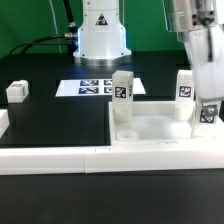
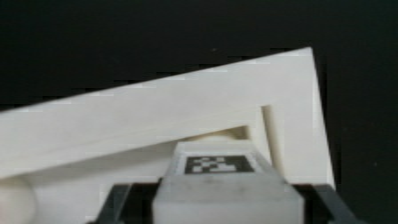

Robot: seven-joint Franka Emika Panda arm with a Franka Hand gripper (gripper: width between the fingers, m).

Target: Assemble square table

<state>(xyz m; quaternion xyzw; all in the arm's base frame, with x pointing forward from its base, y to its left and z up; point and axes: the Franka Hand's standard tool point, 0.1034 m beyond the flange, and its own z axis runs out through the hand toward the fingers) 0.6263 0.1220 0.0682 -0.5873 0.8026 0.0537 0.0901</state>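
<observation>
The gripper (image 1: 206, 104) (image 2: 217, 205) is closed on a white tagged leg (image 1: 207, 115) (image 2: 217, 168). In the wrist view we see its dark fingers (image 2: 125, 205) on both sides of the leg. The leg is upright, its long axis vertical, over the side of the table top (image 1: 150, 128) (image 2: 143, 120) at the exterior view's right. We cannot tell whether it touches the top.

The top lies flat, rim up, on the black table (image 1: 50, 110). A round socket (image 1: 127, 132) shows near its corner on the exterior view's left. Two more legs stand upright at the top's far edge: the far-left leg (image 1: 122, 87) and the far-right leg (image 1: 186, 85), the second just beside the gripper.

A border rail (image 1: 60, 157) runs along the near side, against the top's near edge. The marker board (image 1: 95, 88) lies farther off, in front of the robot base (image 1: 102, 35). A loose leg (image 1: 16, 91) sits well apart at the exterior view's left, with open black surface between it and the top.
</observation>
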